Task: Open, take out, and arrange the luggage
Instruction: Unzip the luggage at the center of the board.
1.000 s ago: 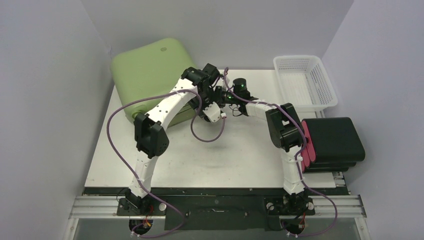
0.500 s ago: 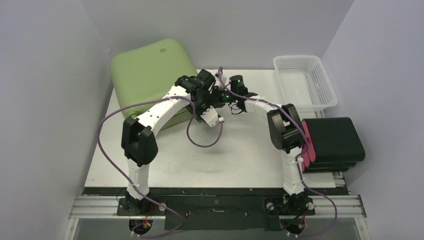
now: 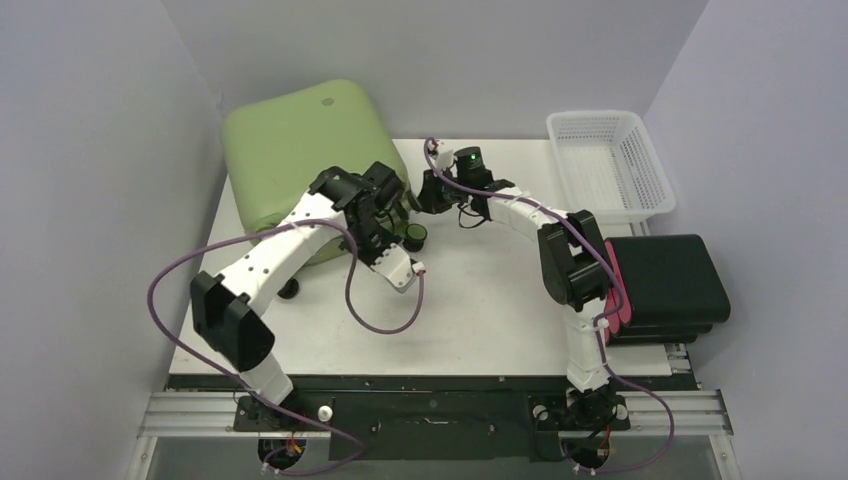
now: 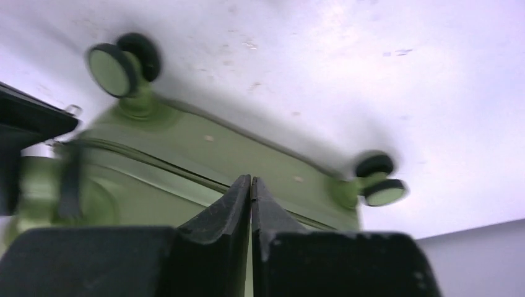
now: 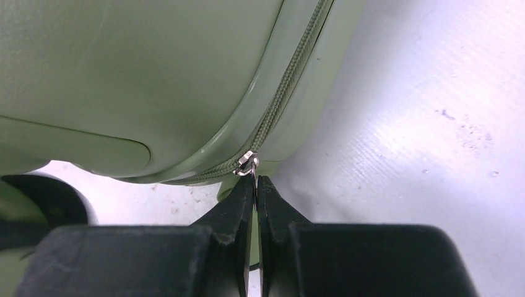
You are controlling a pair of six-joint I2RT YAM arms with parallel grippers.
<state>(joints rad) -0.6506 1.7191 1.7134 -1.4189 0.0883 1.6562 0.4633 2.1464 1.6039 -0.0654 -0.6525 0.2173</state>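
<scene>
Luggage (image 5: 124,74) zip pull (image 5: 246,163) in right pincer (image 5: 254,181)

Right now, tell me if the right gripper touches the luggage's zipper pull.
Touching. Right wrist view: the right gripper pinches the zipper pull on the luggage.

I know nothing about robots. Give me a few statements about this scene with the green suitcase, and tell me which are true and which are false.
1. The right jaws pinch the metal zipper pull of the green suitcase. True.
2. The white basket is full of clothes. False: nothing lies in it.
3. The left jaws stand wide open. False: they are closed together, with nothing visible between them.
4. The black case with a pink side lies at the right edge of the table. True.
5. The green suitcase sits in the middle of the table. False: it is at the far left corner.
</scene>
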